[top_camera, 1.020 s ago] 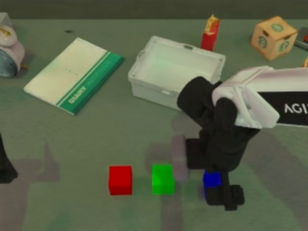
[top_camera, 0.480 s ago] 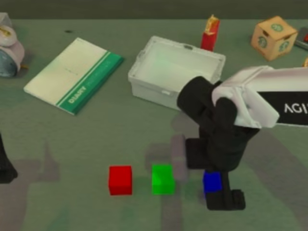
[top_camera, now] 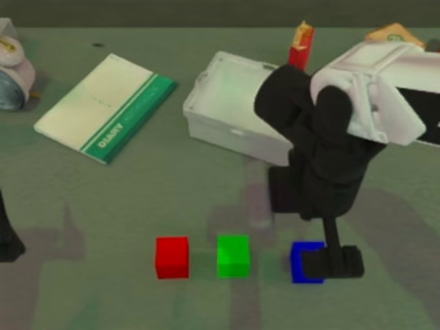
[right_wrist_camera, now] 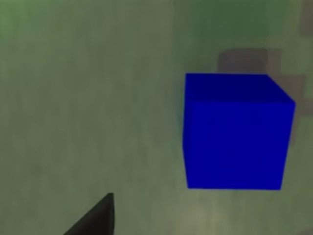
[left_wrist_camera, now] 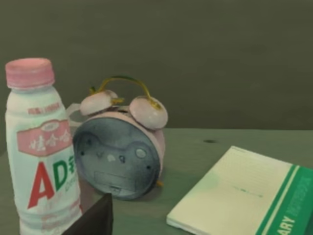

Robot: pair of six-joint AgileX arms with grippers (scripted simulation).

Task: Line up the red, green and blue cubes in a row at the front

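My right gripper (top_camera: pixel 335 262) hangs fingers-down, spread apart, over the blue cube (top_camera: pixel 304 261); left arm parked

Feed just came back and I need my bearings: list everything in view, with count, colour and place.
red cube: 1, bright red, front row, leftmost.
green cube: 1, bright green, front row, middle.
blue cube: 1, deep blue, front row, rightmost, on the table.
diary: 1, white and green, back left.
bin: 1, white, open, back centre.
carton: 1, red, behind the bin.
tan cube: 1, back right, mostly hidden.
alarm clock: 1, pink, far left.
bottle: 1, white, pink cap, beside the clock.
right hand: open, lifted beside the blue cube.
left arm: parked, left edge.
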